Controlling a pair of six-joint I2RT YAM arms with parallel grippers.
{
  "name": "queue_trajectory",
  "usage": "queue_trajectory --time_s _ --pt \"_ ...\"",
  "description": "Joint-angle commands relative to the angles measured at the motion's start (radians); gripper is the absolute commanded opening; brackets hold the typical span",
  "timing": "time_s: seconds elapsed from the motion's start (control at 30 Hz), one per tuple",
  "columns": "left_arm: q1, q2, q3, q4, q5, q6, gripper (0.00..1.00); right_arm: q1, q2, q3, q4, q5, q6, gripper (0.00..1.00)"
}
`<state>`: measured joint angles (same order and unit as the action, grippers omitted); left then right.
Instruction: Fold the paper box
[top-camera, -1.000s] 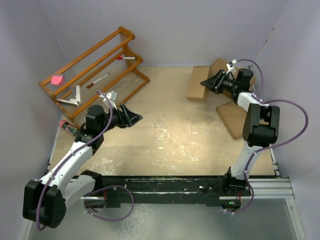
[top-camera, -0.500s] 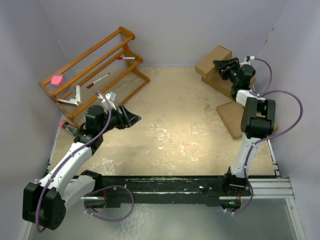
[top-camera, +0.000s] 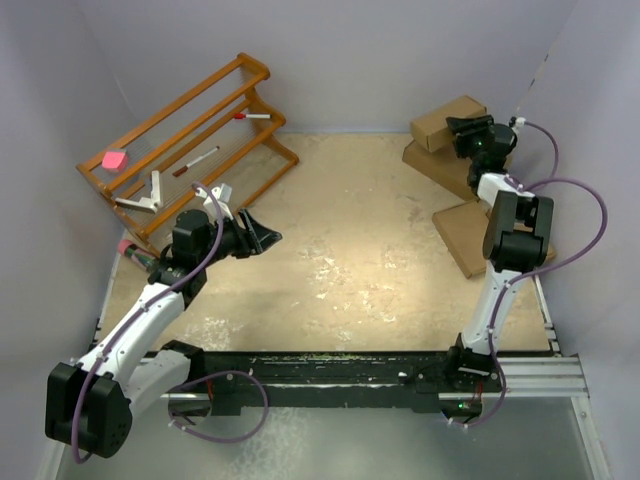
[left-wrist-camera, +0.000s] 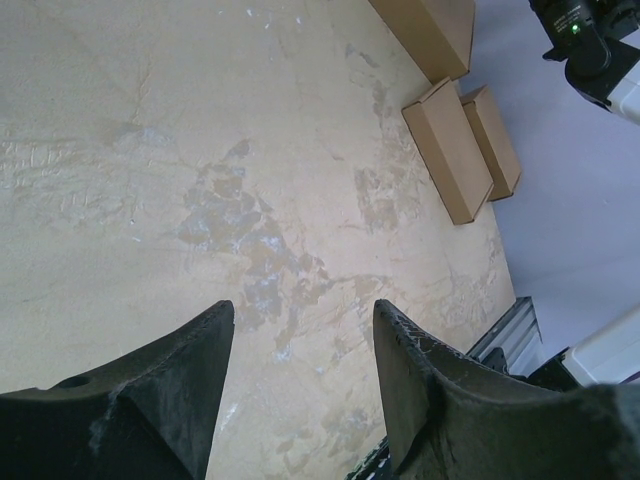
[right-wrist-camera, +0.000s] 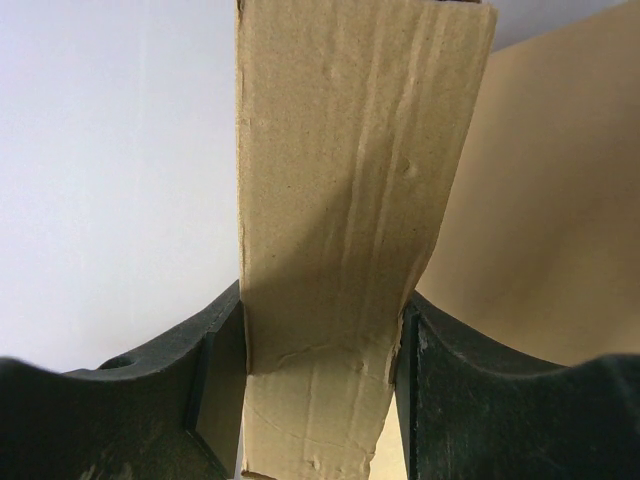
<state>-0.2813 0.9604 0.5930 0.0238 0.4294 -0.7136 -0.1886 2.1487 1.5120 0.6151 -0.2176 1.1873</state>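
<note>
Over the far right corner, the right hand (top-camera: 466, 128) is pinching the folded box (top-camera: 446, 119), having swung it back and above a flat box (top-camera: 440, 165); folding seems finished. The left hand (left-wrist-camera: 300, 350) is hovering spread, unmoved.

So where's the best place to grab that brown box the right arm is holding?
Near one end, across its narrow width, coming in from its long side. The box is long with flat, straight sides, so one finger can press on each opposite side. The right gripper holds it just like that now.
</note>
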Motion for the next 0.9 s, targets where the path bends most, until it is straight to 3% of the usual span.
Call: queue_trajectory --time_s 0.0,0.2,0.47,0.53,0.87 --pt "0.008 -0.006 0.044 0.025 -0.012 0.011 0.61 -0.003 0.002 0.047 -0.046 0.096 0.012 0.32" --pt "0.009 -0.009 0.041 0.024 -0.012 0.01 0.61 -0.003 0.018 0.039 -0.039 0.139 0.01 0.43" --pt "0.008 -0.03 0.041 0.021 -0.008 0.004 0.61 -0.007 0.01 0.011 -0.027 0.084 -0.007 0.81" --pt "0.009 -0.042 0.052 0.0 -0.012 0.01 0.61 -0.01 -0.005 -0.005 -0.046 0.059 0.007 0.99" --pt "0.008 -0.107 0.09 -0.056 -0.011 0.032 0.61 -0.015 -0.128 -0.031 -0.351 0.06 -0.036 1.0"
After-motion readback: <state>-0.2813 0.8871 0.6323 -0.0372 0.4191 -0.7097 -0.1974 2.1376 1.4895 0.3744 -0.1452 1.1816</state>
